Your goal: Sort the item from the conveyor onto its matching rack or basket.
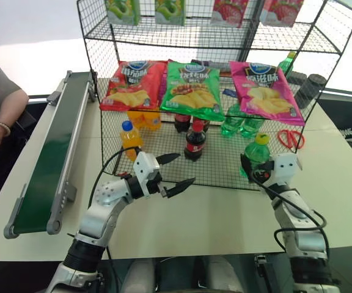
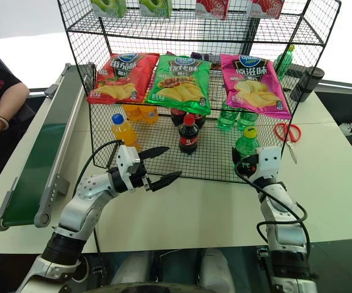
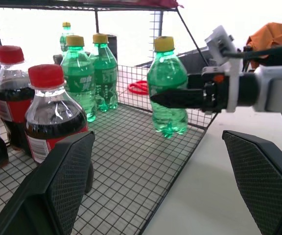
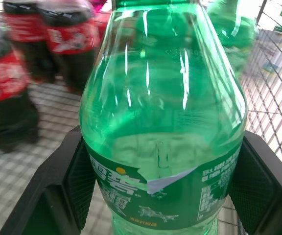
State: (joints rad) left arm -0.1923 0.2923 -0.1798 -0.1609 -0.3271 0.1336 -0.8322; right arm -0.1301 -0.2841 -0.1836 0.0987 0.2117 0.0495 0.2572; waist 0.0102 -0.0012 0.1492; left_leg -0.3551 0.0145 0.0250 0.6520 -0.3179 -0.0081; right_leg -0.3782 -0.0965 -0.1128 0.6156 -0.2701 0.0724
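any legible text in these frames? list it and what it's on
"原滋味": pink chip bag hung on the rack.
"番茄味": red chip bag.
Green chip bag: print too small to read.
Green soda bottle in the right gripper: label characters cut off and blurred, unreadable.
Cola bottle labels: unreadable.

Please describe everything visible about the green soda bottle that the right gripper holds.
The green soda bottle is small, of clear green plastic, with a yellow screw cap and a green label partly torn. It stands upright, clamped at its middle between the black fingers of the right gripper, above the front right corner of the wire rack's mesh tray; its base looks lifted off the mesh. Two similar green bottles stand behind it.
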